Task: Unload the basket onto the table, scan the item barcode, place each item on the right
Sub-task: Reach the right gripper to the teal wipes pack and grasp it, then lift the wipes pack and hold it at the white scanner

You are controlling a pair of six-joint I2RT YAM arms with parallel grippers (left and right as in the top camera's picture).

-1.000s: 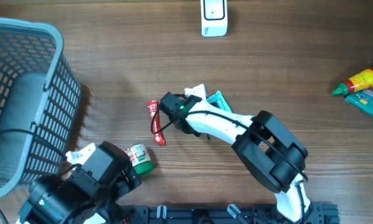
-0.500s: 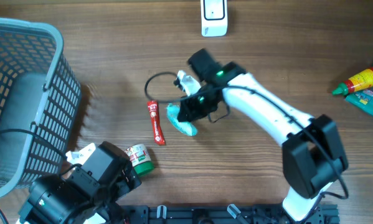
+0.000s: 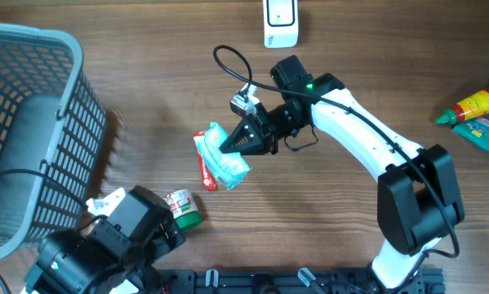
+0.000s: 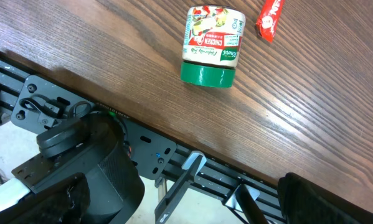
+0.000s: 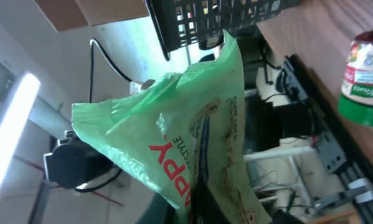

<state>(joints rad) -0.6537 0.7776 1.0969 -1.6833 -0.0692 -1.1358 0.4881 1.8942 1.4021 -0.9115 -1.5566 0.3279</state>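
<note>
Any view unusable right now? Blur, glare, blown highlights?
Overhead: even light, soft shadows, sharp throughout; the bag is clear. Left wrist: sharp, the jar label is readable, no glare. Right wrist: the bag fills the frame up close and its print is slightly soft; the strip light at left is blown out.

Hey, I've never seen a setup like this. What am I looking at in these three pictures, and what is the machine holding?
It is two robot arms at a wooden table. One picture looks down from above; the other two come from a camera on each wrist. The right gripper is shut on a green packet, held up off the table. The left gripper is open and empty, near a green-lidded jar. Also lying there: a red sachet, a grey basket, a white device that may be the scanner, and a red bottle.
</note>
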